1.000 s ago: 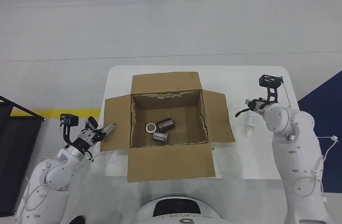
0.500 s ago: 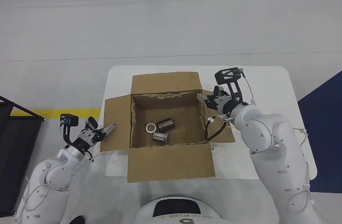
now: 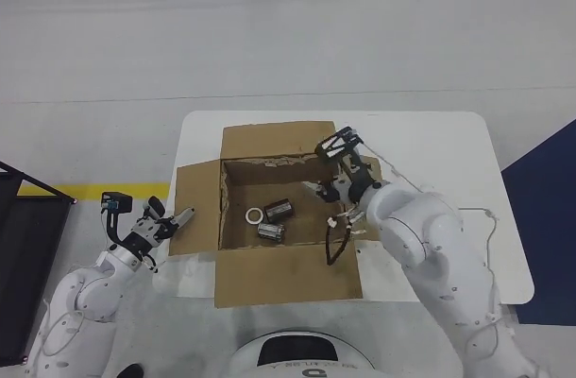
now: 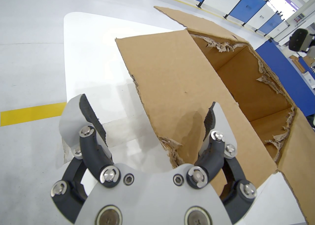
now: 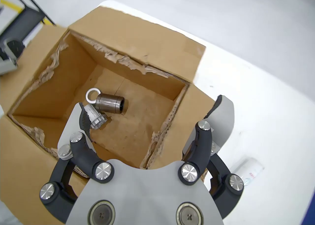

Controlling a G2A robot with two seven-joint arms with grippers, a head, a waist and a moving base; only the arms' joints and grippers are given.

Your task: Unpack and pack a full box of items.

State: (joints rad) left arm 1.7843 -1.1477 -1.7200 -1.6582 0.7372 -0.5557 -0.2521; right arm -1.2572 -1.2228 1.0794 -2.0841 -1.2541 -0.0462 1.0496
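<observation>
Overhead, right gripper [image 5: 151, 108] gapes above the box [image 5: 137, 36]; left gripper [image 4: 147, 103] gapes beside.

One open brown cardboard box [image 3: 288, 274] is counted at the centre of the top view. Three items are counted inside it: one small white plastic ring [image 3: 254, 216], one dark metal cylinder [image 3: 279, 208] and one silvery ribbed cylinder [image 3: 271, 231]. One clear plastic bottle [image 5: 248, 170] is counted on the one white table [image 3: 439, 142].

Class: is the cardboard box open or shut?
Open: the cardboard box has flaps spread outward; a metal cylinder lies on its floor.
</observation>
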